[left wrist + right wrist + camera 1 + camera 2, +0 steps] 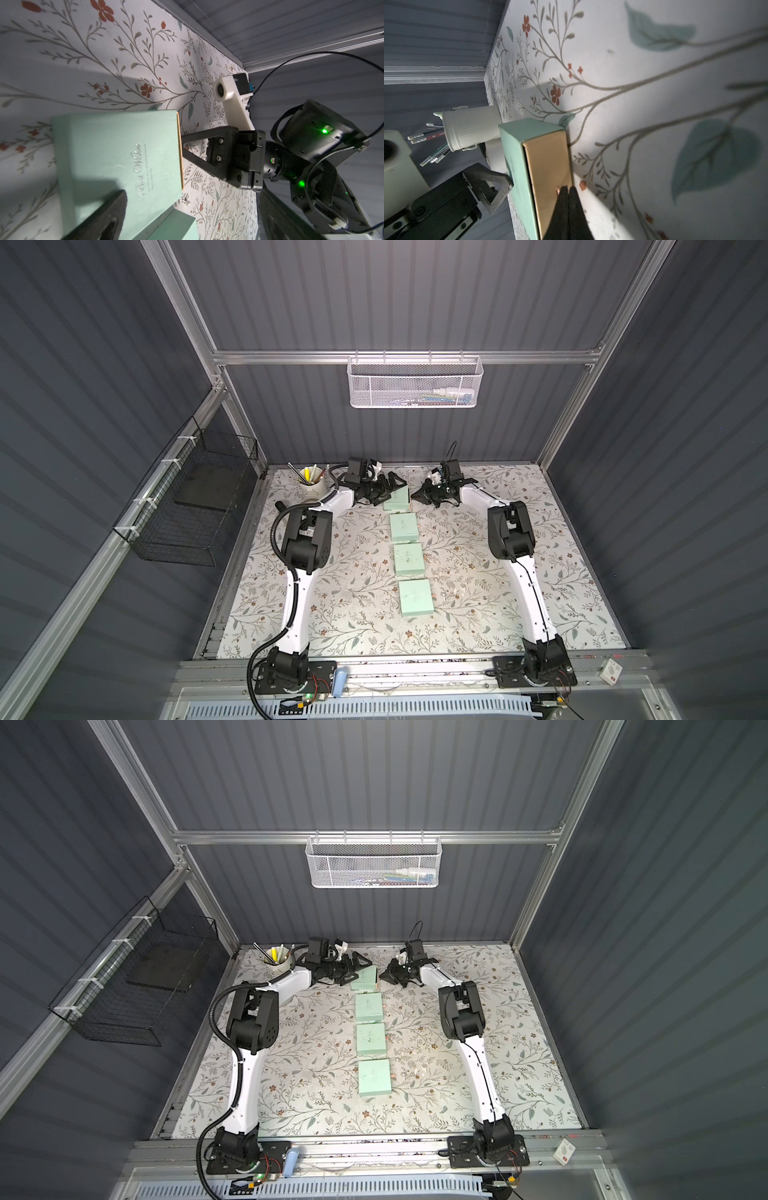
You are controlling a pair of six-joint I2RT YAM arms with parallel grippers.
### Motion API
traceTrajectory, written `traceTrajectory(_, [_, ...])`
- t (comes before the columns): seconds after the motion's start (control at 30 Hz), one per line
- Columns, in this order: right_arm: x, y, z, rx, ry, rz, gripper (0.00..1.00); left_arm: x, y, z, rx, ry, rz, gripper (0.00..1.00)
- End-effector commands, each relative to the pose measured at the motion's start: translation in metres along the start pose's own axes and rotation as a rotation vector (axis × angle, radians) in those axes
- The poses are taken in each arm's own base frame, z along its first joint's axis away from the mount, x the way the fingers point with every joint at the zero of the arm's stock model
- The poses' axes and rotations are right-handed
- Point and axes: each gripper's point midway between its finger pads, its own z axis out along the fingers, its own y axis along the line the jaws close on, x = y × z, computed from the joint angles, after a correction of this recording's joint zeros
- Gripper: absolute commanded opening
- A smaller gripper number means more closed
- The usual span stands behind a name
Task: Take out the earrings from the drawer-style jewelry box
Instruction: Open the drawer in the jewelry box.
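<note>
My right gripper (568,190) has its two fingers pressed tight together. The tips sit right on the gold drawer front (548,162) of the far box (398,502), low down near the table (519,572). There is a tiny copper bit at my tips, but I cannot tell if I am pinching it. The gold front sits level with the green sleeve, so the drawer is shut.

My left gripper (392,490) is at the other side of the same box. Its fingers are spread wide. One finger (104,216) lies over the green top of the box, close to the silver words. I cannot tell if it pushes down. It holds nothing.

The earrings (185,201) are two tiny silver studs. They lie on the table, just beside a corner of the far box, in the gap between it and the next box (176,226). I cannot see inside the drawer.

In both top views, the next box and two more green boxes (409,559) make a straight row with the far box, running back toward my arm bases. All are green and closed.

A white cup (311,487) full of pens stands near my left arm, by the back wall. A white mesh basket (413,381) hangs on the back wall, and a black wire basket (187,514) hangs on the side wall.
</note>
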Motion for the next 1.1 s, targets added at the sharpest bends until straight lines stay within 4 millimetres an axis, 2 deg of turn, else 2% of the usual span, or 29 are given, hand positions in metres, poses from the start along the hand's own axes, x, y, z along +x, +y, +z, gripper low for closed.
traceTrajectory(0.0, [-0.013, 0.004, -0.018, 0.013, -0.047, -0.002, 0.0, 0.01, 0.024, 0.004, -0.049, 0.023, -0.039, 1.0])
traceTrajectory(0.63, [-0.028, -0.01, -0.034, 0.033, -0.085, 0.029, 0.0, 0.006, 0.023, -0.001, -0.053, 0.006, -0.045, 1.0])
traceTrajectory(1.07, [-0.032, -0.017, -0.036, 0.039, -0.091, 0.046, 0.0, 0.002, 0.027, -0.005, -0.07, -0.008, -0.048, 1.0])
